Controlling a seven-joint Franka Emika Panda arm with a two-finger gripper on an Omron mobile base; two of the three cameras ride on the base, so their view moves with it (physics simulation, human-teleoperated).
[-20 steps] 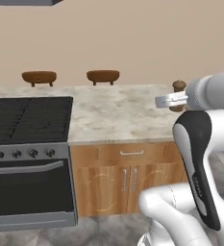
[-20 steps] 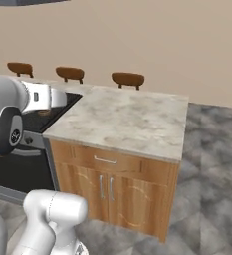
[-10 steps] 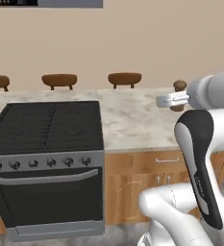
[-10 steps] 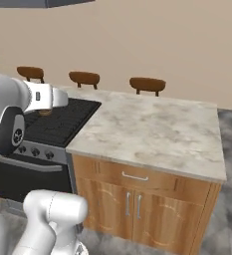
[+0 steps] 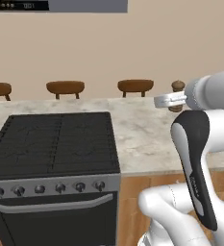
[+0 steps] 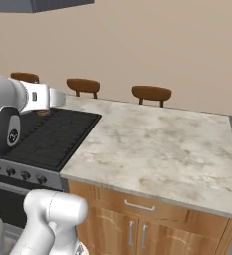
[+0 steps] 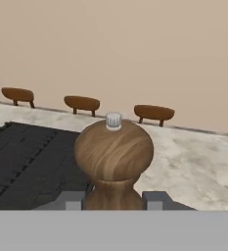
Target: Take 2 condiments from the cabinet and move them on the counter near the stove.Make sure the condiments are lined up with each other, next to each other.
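Looking over the arm from the left base view, the jaws (image 5: 177, 98) hang above the worktop (image 5: 142, 134), over its back part to the right of the stove (image 5: 53, 144), with the round knob of a brown shaker (image 5: 178, 86) showing just above them. Three wooden stool backs (image 5: 135, 85) stand behind the worktop's far edge.

From the right base view, the white wrist (image 6: 40, 95) reaches over the stove's (image 6: 48, 137) black grate, and a sliver of brown (image 6: 43, 113) shows beneath it; the worktop (image 6: 157, 149) stretches to the right.

From the hand view, the jaws (image 7: 113, 200) are clamped on the neck of the light-brown shaker (image 7: 114, 152), upright, with a small silver cap on top. Beyond it lie the stove (image 7: 27, 157) and worktop (image 7: 193, 162).
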